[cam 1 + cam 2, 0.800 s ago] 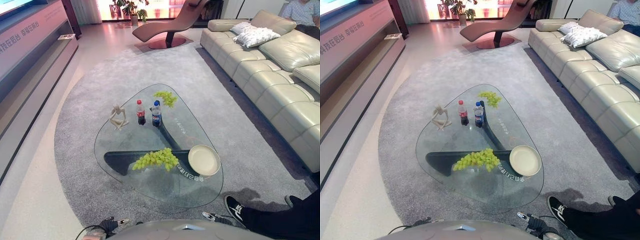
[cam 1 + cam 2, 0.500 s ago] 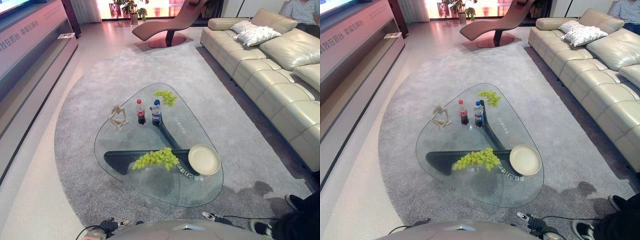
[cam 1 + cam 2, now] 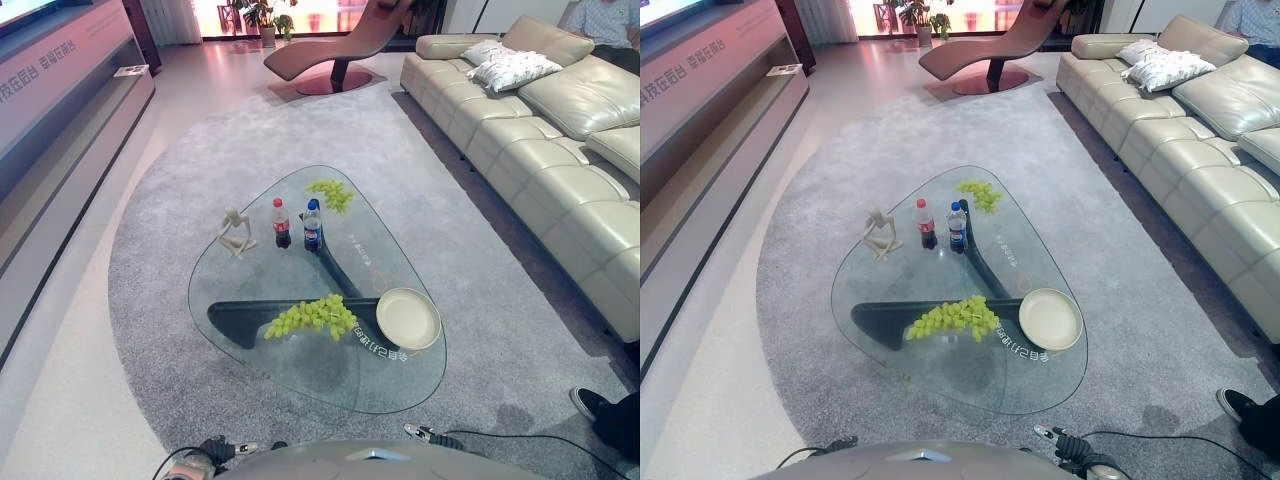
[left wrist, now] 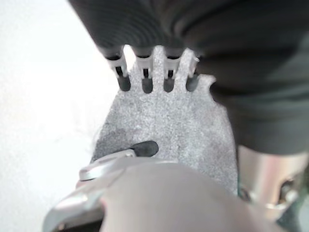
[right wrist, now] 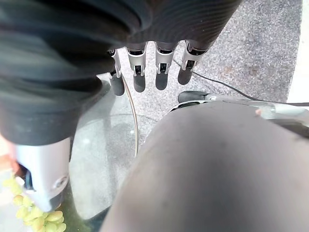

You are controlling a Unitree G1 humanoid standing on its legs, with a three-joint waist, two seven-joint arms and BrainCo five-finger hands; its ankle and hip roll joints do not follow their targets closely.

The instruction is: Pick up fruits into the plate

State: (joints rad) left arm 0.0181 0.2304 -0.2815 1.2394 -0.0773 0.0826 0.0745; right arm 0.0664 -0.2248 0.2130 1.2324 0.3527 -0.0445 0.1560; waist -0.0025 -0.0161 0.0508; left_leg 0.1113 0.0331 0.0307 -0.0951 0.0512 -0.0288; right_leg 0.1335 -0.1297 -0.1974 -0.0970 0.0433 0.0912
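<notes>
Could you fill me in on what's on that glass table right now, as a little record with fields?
table: glass table on a grey rug
fruit: near grape bunch beside the plate; far grape bunch at the far end
plate: cream plate, empty
bottles: two bottles, upright
ornament: figurine
left hand: open, holding nothing
right hand: open, holding nothing

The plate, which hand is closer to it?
Right. The right hand hangs low just below the plate; the left hand hangs at the opposite near corner, farther away.
</notes>
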